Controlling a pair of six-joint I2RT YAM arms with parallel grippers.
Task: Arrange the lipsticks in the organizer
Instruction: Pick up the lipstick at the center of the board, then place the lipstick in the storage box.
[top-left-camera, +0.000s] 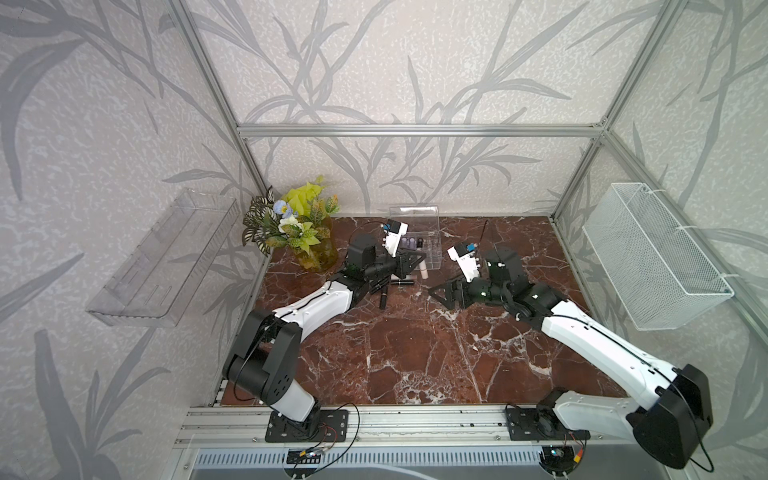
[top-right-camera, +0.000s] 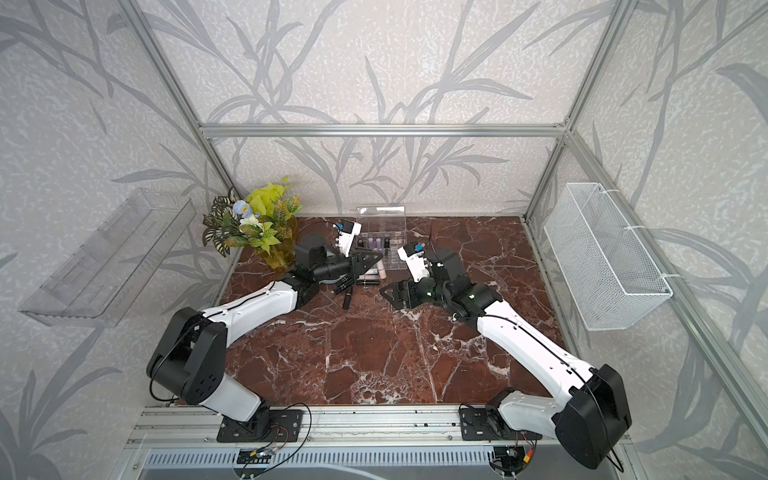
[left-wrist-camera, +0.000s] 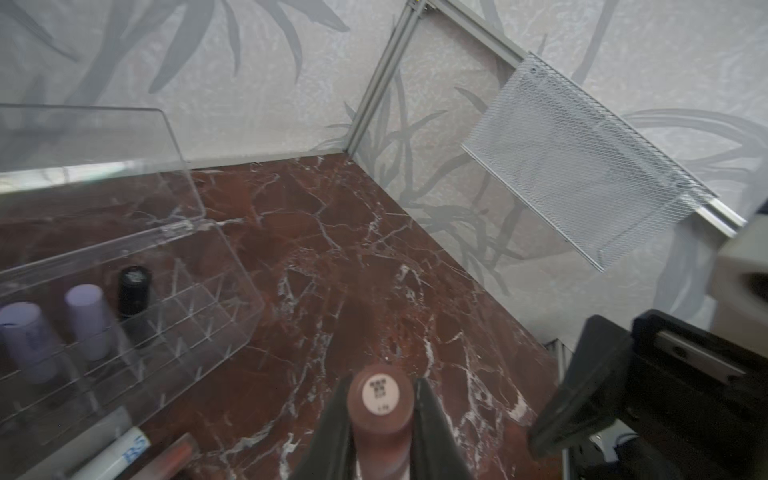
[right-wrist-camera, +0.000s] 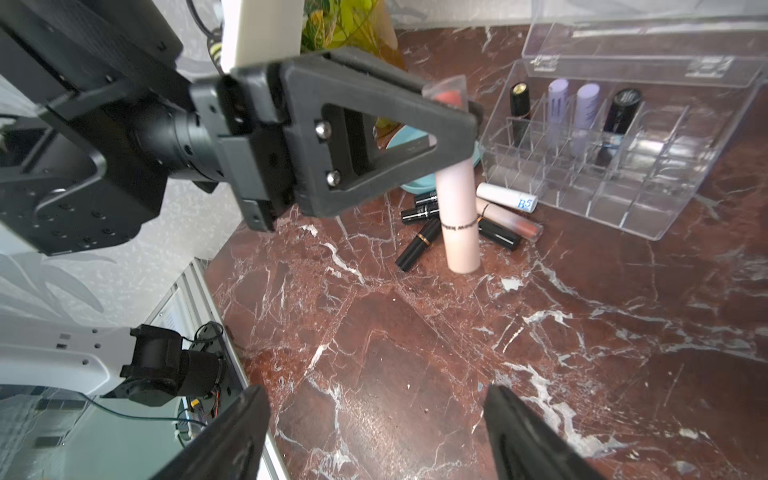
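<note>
Left claw (left-wrist-camera: 380, 392) is clamped on a pink-beige lipstick (right-wrist-camera: 459, 224), upright just beside the organizer (right-wrist-camera: 648, 208). Its lid is open, with four lipsticks (right-wrist-camera: 586, 108) standing in the row by the hinge. Right claw (right-wrist-camera: 374, 392) gapes wide, empty, over the tabletop (right-wrist-camera: 415, 332). Loose lipsticks (right-wrist-camera: 417, 243) lie near the organizer's front.

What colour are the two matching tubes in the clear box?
Both tubes are pale lilac; the right wrist view shows it best.
</note>
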